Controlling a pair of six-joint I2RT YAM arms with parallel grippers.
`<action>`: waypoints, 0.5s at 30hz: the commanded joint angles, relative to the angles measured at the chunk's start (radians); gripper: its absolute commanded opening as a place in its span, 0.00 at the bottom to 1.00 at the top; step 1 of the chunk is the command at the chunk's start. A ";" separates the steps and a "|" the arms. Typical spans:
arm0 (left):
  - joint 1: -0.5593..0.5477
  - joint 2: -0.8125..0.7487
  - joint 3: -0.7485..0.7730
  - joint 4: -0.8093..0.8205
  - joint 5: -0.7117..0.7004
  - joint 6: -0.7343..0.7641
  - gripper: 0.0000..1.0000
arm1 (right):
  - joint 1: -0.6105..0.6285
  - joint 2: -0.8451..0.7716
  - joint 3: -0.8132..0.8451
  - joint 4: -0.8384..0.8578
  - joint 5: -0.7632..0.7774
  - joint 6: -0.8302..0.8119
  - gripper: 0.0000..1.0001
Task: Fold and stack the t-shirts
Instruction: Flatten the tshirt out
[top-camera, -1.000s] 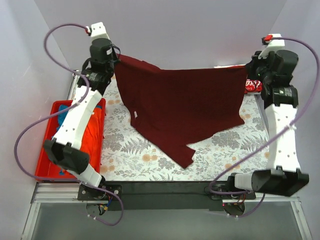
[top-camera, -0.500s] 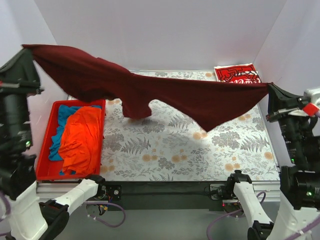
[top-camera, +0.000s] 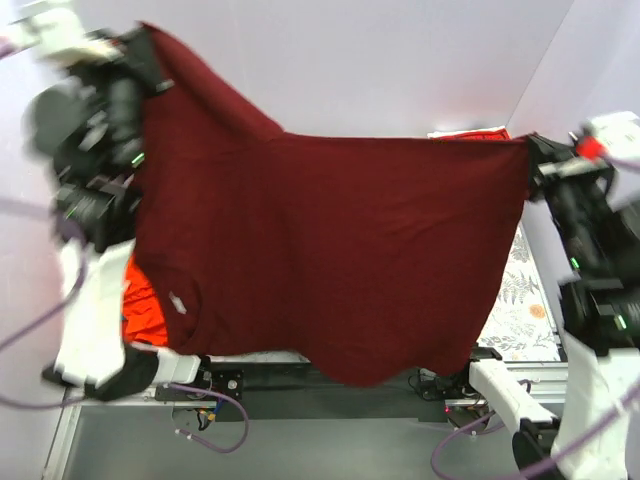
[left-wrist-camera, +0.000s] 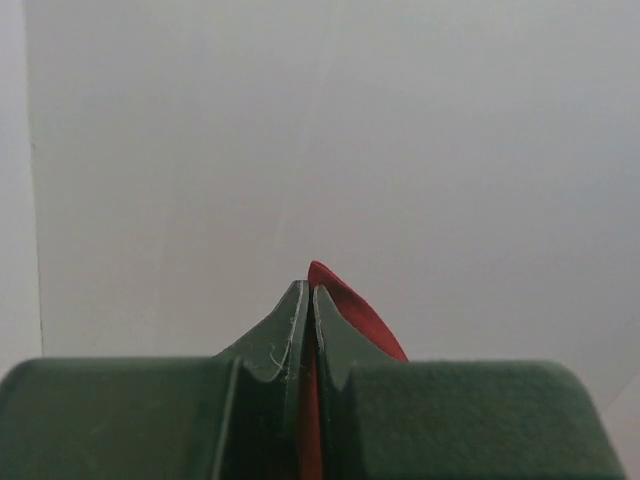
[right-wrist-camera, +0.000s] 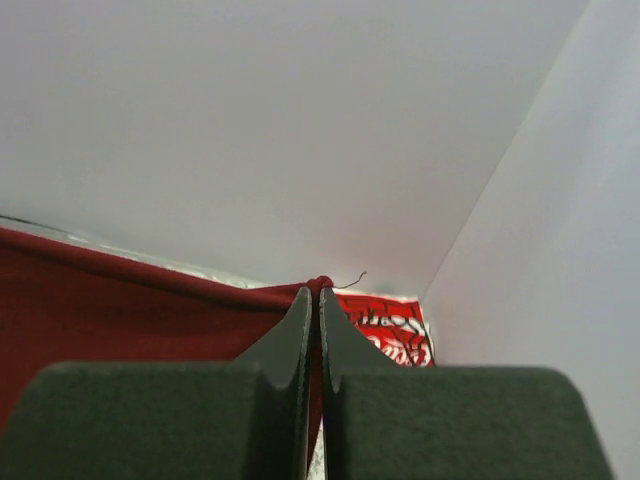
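Note:
The dark maroon t-shirt (top-camera: 330, 250) hangs spread wide in the air between both arms and hides most of the table. My left gripper (top-camera: 150, 40) is shut on its upper left corner, high at the far left; cloth shows between the jaws in the left wrist view (left-wrist-camera: 340, 300). My right gripper (top-camera: 530, 150) is shut on its upper right corner; the shirt's edge runs left from the jaws in the right wrist view (right-wrist-camera: 150, 310). The red Coca-Cola t-shirt (right-wrist-camera: 385, 325) lies folded at the back right corner. The orange t-shirt (top-camera: 140, 300) peeks out at the left. The blue one is hidden.
The red plastic bin is almost wholly hidden behind the shirt and left arm. A strip of the fern-patterned table cover (top-camera: 525, 300) shows at the right. White walls close in the back and sides.
Both arms have swung the maroon shirt up and toward the camera. It was sagging over the table; now it hangs as a flat, stretched sheet covering most of the view.

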 joint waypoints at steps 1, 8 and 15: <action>0.007 0.212 -0.080 0.049 -0.005 0.040 0.00 | 0.003 0.156 -0.134 0.059 0.185 -0.026 0.01; 0.011 0.542 -0.303 0.226 0.007 0.034 0.00 | -0.028 0.389 -0.495 0.441 0.306 0.007 0.01; 0.022 0.838 -0.288 0.284 0.062 0.000 0.00 | -0.100 0.737 -0.541 0.671 0.285 0.075 0.01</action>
